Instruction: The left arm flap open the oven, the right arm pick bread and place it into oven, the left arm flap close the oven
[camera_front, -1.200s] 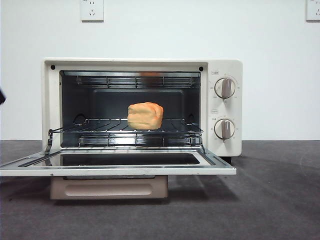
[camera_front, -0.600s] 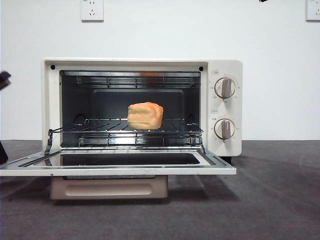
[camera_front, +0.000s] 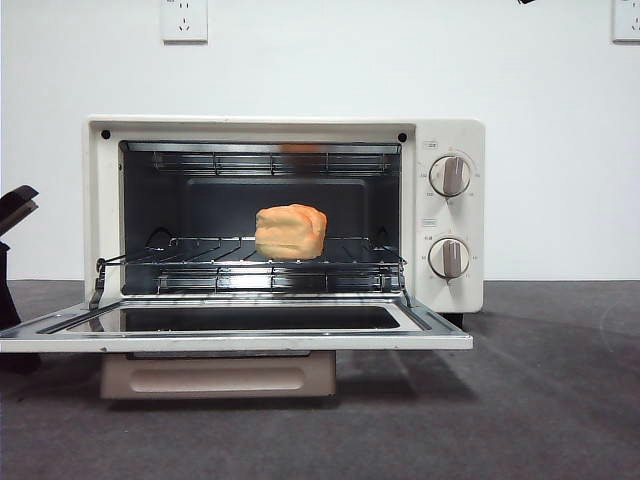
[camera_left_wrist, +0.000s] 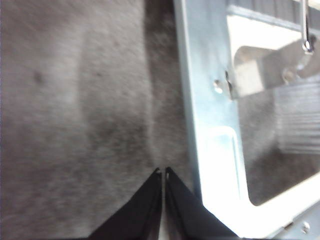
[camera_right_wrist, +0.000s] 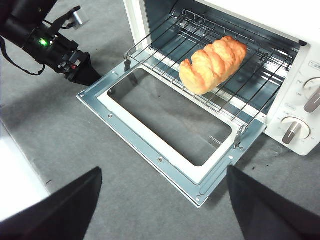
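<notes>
- Front view gives you the oven (camera_front: 285, 215) with its door (camera_front: 235, 330) flapped fully down, lying flat toward the camera, so step one reads as done.
- You can see the bread (camera_front: 291, 231) sitting on the wire rack (camera_front: 250, 262) about midway across the oven mouth, nothing touching it. Right wrist view confirms it: the loaf lies on the rack, its near end sticking out past the oven mouth. Step two looks done too.
- Your right gripper (camera_right_wrist: 160, 200) is up and away from the oven, looking down on the door and rack; its jaws are spread wide with nothing between them.
- Your left gripper (camera_left_wrist: 163, 172) is low beside the door's side edge, over the grey mat (camera_left_wrist: 75, 110). Its jaws are pressed together at the tips and hold nothing.
- In the right wrist view you see that same left gripper with its tip just beside the door's far corner; whether it touches the metal, you can't tell.
- In the front view it shows only as a dark shape at the left edge, next to the door.
- What's left, as I judge it: only the close. The door is flat open, so you need the left gripper under or against the door edge to flip it up shut.
- Watch the tip sliding off the thin metal rim when you lift.
</notes>
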